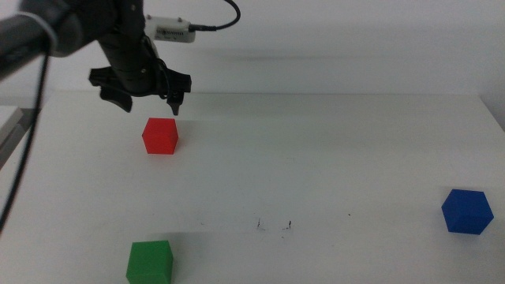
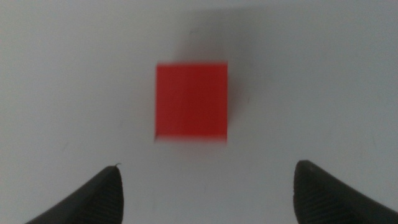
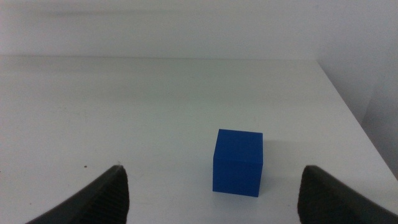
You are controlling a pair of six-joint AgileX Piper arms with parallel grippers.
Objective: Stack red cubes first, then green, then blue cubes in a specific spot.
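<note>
The red cube (image 1: 160, 136) sits on the white table at the far left. My left gripper (image 1: 150, 102) hovers just above and behind it, jaws open and spread wider than the cube; the left wrist view looks straight down on the red cube (image 2: 191, 102) ahead of the left gripper (image 2: 208, 186). The green cube (image 1: 150, 263) rests at the front left edge. The blue cube (image 1: 466, 211) lies at the right, also seen as the blue cube (image 3: 238, 162) ahead of my open right gripper (image 3: 214, 193), which is out of the middle view. Two black ticks mark the spot (image 1: 274, 226).
The table's right edge (image 3: 354, 118) runs close beside the blue cube. A cable (image 1: 24, 158) hangs down from the left arm along the table's left side.
</note>
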